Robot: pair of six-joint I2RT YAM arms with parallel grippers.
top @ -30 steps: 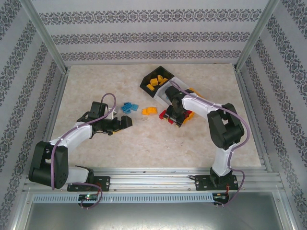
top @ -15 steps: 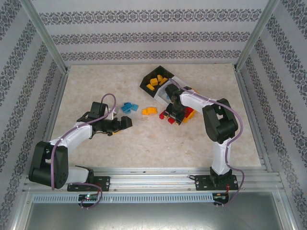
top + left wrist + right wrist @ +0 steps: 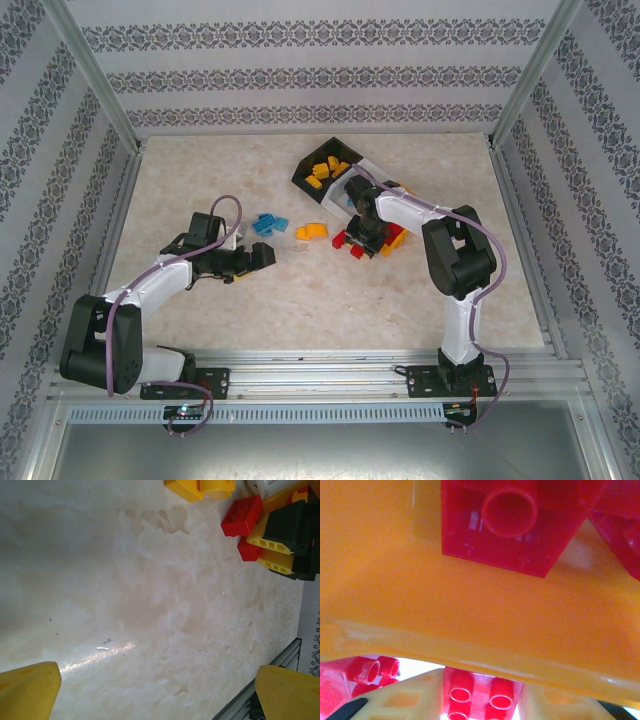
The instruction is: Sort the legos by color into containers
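Red-sorting step: right pincer [image 3: 362, 244] pinched narrow on red brick [image 3: 476, 696] on tabletop [image 3: 150, 610], just beside orange bin [image 3: 470, 615]; left pincer [image 3: 160, 692] wide open, empty. Next, likely: lift, clear wall, release inside.

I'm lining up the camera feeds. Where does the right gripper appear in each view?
Top external: right gripper right of centre, over the red legos.
Left wrist: upper right, yellow fingers pointing left.
Right wrist: bottom edge, closed on a red lego.
Shared landmark: the red legos.
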